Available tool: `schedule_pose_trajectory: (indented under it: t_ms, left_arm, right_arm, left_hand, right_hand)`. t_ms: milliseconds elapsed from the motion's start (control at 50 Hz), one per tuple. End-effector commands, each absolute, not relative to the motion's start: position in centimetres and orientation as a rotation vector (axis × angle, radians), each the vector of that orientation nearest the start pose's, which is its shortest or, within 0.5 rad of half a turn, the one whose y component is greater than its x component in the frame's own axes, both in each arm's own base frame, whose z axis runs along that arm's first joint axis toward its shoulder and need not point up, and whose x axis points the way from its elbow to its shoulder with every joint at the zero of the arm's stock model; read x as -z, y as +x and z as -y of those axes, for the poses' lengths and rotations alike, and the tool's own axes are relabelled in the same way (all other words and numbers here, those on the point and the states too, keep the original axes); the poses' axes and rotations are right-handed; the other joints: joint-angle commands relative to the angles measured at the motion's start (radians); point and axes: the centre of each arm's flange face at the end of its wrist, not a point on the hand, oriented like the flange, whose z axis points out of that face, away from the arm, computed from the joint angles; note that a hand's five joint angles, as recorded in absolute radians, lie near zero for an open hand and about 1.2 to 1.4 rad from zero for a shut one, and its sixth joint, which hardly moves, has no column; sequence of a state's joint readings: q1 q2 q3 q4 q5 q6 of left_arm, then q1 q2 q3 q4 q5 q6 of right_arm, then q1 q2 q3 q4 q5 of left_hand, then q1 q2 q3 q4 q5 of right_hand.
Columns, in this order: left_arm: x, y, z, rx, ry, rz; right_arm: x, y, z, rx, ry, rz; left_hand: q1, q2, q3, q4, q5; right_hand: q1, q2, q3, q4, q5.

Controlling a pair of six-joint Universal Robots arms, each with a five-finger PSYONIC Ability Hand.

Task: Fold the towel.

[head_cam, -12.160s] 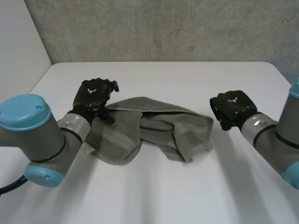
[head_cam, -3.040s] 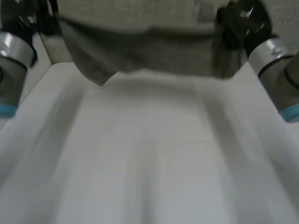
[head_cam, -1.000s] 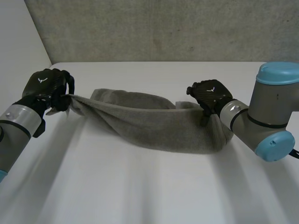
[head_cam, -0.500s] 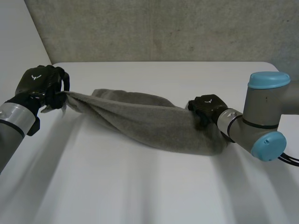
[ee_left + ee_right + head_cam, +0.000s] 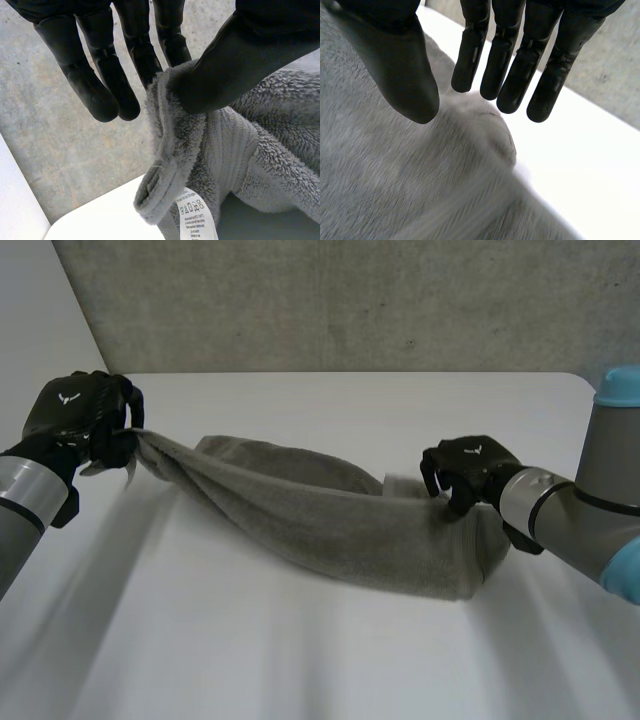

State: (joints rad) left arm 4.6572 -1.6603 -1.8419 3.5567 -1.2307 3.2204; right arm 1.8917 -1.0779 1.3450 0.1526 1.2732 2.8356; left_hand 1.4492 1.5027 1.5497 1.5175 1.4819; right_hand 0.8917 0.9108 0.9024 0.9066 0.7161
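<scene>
The grey towel [image 5: 330,520] stretches in a long bunched band across the white table [image 5: 300,660]. My left hand [image 5: 75,420] holds its left corner a little above the table. In the left wrist view the thumb [image 5: 240,55] pinches the towel's hem [image 5: 170,150] against the fingers [image 5: 145,55], and a white care label [image 5: 197,215] hangs below. My right hand [image 5: 470,470] hovers over the towel's right end, which lies on the table. In the right wrist view its fingers [image 5: 515,75] are straight and apart from the thumb, with the towel [image 5: 395,175] beneath and nothing between them.
A concrete wall [image 5: 350,300] runs behind the table's far edge. Bare tabletop [image 5: 580,165] lies beyond the right hand's fingertips and in front of the towel. The right arm's forearm [image 5: 570,515] lies low over the table's right side.
My right hand has shifted right along the towel's end and its fingers have straightened off the cloth. The left hand has drawn the corner slightly up and to the left.
</scene>
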Motion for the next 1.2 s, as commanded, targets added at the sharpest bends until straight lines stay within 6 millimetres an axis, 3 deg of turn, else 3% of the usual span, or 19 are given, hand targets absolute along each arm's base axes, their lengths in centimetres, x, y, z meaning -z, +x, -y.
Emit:
schedule_pose_trajectory:
  t_ms: [20, 220, 260, 320, 520, 720, 980, 1200]
  left_arm:
    - [-23.2, -17.8, 30.0, 2.398, 0.563, -2.285]
    - [-23.2, -17.7, 30.0, 2.396, 0.557, -2.284]
    - [-23.2, -17.6, 30.0, 2.396, 0.556, -2.284]
    - [-23.3, -17.5, 30.1, 2.396, 0.552, -2.281]
    - [-23.5, -17.5, 30.0, 2.404, 0.553, -2.271]
    - [-23.4, -17.5, 29.9, 2.401, 0.552, -2.275]
    - [-23.4, -17.5, 30.0, 2.401, 0.552, -2.275]
    - [-23.5, -17.5, 30.0, 2.404, 0.553, -2.271]
  right_arm:
    - [-18.0, 26.1, 29.3, 1.505, -0.989, -2.267]
    - [-17.8, 26.1, 29.3, 1.521, -1.014, -2.261]
    - [-17.9, 26.2, 29.4, 1.536, -1.012, -2.253]
    - [-18.2, 26.4, 29.9, 1.6, -1.007, -2.217]
    - [-19.7, 27.1, 30.9, 1.678, -0.985, -2.166]
    - [-17.5, 27.3, 32.0, 1.608, -0.972, -2.236]
    - [-16.6, 27.3, 31.5, 1.545, -0.98, -2.269]
    - [-16.0, 26.6, 30.6, 1.422, -0.981, -2.333]
  left_hand:
    - [-0.053, -0.106, -0.153, -0.121, -0.26]
    - [-0.053, -0.106, -0.153, -0.121, -0.26]
    - [-0.053, -0.106, -0.153, -0.121, -0.26]
    - [-0.053, -0.106, -0.153, -0.121, -0.26]
    - [-0.053, -0.106, -0.153, -0.121, -0.26]
    - [-0.053, -0.106, -0.153, -0.121, -0.26]
    - [-0.053, -0.106, -0.153, -0.121, -0.26]
    - [-0.053, -0.106, -0.153, -0.121, -0.26]
  right_hand:
    - [-0.011, -0.03, -0.022, -0.026, -0.01]
    - [-0.026, -0.045, -0.037, -0.041, -0.025]
    - [-0.076, -0.095, -0.086, -0.091, -0.075]
    - [-0.343, -0.362, -0.353, -0.358, -0.342]
    - [-0.34, -0.359, -0.351, -0.355, -0.339]
    - [-0.305, -0.324, -0.315, -0.32, -0.304]
    - [-0.064, -0.083, -0.075, -0.079, -0.063]
    - [0.47, 0.451, 0.46, 0.455, 0.471]
